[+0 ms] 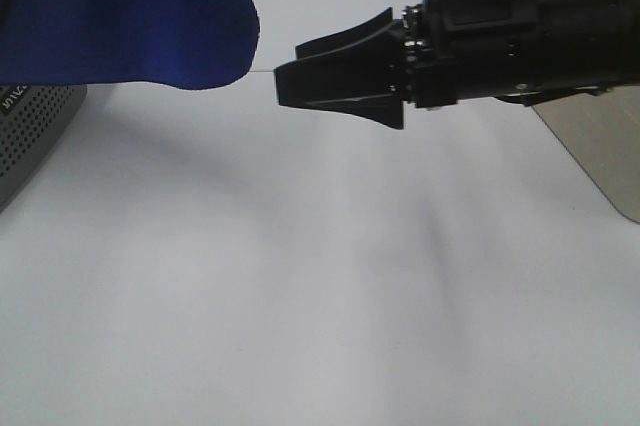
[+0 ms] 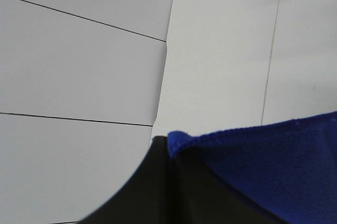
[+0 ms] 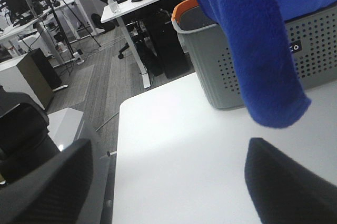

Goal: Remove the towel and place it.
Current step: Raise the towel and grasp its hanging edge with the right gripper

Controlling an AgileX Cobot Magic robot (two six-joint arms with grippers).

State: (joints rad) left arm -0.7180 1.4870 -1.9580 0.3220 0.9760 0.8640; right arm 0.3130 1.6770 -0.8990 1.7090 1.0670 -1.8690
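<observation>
The royal-blue towel (image 1: 130, 16) hangs in the air at the upper left, its lower edge over the grey perforated basket (image 1: 30, 136). Its top is cut off by the frame. In the left wrist view the towel (image 2: 274, 166) lies against my left gripper's black finger (image 2: 147, 192), which appears shut on its edge. My right gripper (image 1: 288, 68) is open and empty above the table, pointing left, just right of the towel's hanging corner. In the right wrist view the towel (image 3: 253, 34) hangs in front of the basket (image 3: 316, 61), beyond the tip of the gripper's right-hand finger.
The white table (image 1: 320, 296) spreads below both grippers. A beige panel (image 1: 600, 146) stands at the right edge. An orange item (image 3: 185, 7) sits at the basket's rim. Beyond the table edge (image 3: 119, 145) are office desks and a tripod.
</observation>
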